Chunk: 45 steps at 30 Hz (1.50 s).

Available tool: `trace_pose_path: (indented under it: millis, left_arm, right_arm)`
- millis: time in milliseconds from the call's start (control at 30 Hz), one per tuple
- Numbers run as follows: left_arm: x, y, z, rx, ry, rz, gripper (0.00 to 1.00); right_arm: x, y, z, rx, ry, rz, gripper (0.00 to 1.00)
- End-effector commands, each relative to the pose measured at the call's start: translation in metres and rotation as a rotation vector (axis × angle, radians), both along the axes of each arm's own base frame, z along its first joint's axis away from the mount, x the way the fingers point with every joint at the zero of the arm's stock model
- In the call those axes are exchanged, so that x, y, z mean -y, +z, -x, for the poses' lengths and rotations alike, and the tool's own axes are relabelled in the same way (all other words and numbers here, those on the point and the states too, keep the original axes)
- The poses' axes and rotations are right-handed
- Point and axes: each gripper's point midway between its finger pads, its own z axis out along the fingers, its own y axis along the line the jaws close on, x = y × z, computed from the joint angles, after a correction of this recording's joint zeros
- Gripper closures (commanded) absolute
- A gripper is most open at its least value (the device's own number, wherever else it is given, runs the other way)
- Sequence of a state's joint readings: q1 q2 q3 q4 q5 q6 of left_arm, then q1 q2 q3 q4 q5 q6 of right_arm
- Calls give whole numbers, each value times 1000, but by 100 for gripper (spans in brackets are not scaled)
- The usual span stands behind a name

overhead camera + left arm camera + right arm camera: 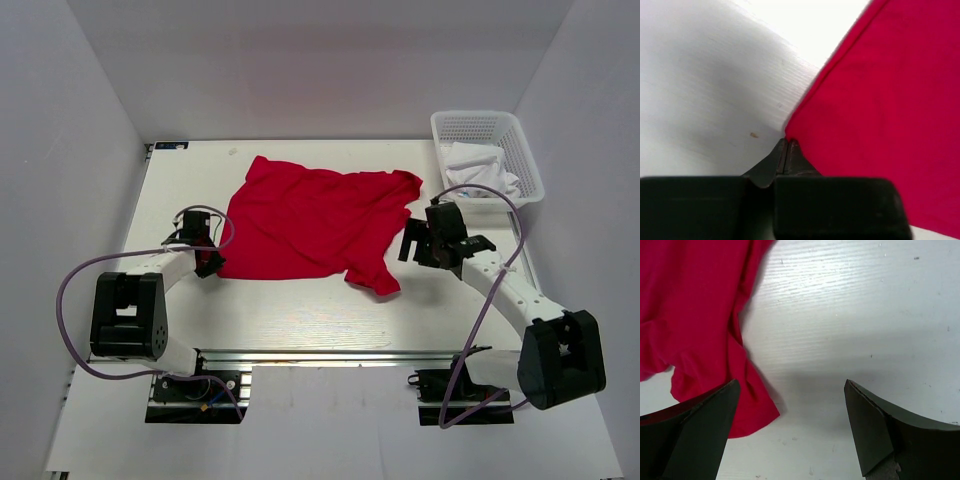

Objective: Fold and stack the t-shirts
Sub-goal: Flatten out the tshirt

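1. Closest in, the left gripper (787,145) has its jaws drawn to a slit, pinching the near-left hem corner of the t-shirt (310,225).
2. Spread on the table (300,320), the shirt seems to lie lengthwise left to right, with the hem toward the left arm and the sleeves toward the right.
3. Wide open and empty, the right gripper (791,386) hangs just right of the near sleeve (375,282); this arm is nearer it.
4. Bare table on the near side gives folding room. The basket (530,150) of white cloth (480,170) sits far right, apart.
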<state>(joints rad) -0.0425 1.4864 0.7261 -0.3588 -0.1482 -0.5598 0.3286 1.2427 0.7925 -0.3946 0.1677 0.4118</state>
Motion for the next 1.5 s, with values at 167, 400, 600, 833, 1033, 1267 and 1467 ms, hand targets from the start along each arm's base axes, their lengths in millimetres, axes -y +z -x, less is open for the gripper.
trace_pose_path:
  millis: [167, 400, 600, 833, 1033, 1267, 1467]
  left_arm:
    - [12, -4, 8, -2, -50, 53, 100]
    - [7, 8, 6, 39, -47, 29, 100]
    - [7, 13, 5, 57, -55, 25, 100]
    - [12, 45, -9, 175, -91, 42, 100]
    - [13, 141, -32, 475, -111, 28, 100]
    - [9, 269, -48, 804, -110, -5, 100]
    - [6, 372, -57, 1021, -120, -53, 100]
  right_arm:
    - [-21, -34, 47, -179, 155, -13, 10]
    - [-42, -58, 58, -244, 214, -36, 27]
    - [-54, -65, 59, -260, 197, -86, 57]
    - [-61, -41, 43, -168, 199, -129, 100]
    - [-44, 49, -15, 187, 49, -94, 100]
    - [-12, 202, -52, 713, -129, -129, 100]
    - [20, 311, -55, 968, -227, -36, 100]
